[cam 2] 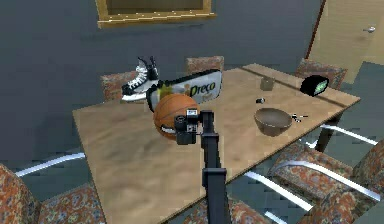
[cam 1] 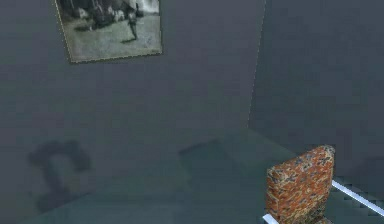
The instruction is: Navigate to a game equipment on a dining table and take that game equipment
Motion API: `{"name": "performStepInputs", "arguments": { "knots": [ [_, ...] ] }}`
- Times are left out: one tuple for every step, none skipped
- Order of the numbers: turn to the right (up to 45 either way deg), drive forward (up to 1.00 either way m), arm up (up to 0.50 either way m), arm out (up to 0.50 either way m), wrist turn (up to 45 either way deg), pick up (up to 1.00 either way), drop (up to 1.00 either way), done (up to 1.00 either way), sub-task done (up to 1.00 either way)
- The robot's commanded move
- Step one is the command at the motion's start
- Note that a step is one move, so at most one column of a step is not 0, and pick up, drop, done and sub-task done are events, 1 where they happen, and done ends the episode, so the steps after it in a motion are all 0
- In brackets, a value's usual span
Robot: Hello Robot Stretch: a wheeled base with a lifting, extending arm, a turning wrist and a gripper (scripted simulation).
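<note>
In the arm side view an orange basketball (cam 2: 168,106) rests on the wooden dining table (cam 2: 125,155), near its middle. My arm rises from the bottom edge, and the gripper (cam 2: 181,130) stands right at the ball's near side. Because the ball lies on the tabletop behind the gripper's far end, I cannot tell whether the gripper holds anything. Whether it touches the ball cannot be told.
Behind the ball lie a black and white ice skate (cam 2: 142,78) and a flat box (cam 2: 197,90). A bowl (cam 2: 272,121) and a dark round object (cam 2: 316,86) sit toward the table's right. Patterned chairs (cam 2: 340,190) ring the table. Another chair (cam 1: 300,185) stands below a wall picture (cam 1: 110,28).
</note>
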Motion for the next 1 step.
{"name": "performStepInputs", "arguments": {
  "knots": [
    [0.0, 0.00, 0.10, 0.00, 0.0, 0.00, 0.00, 0.00, 0.00]
  ]
}}
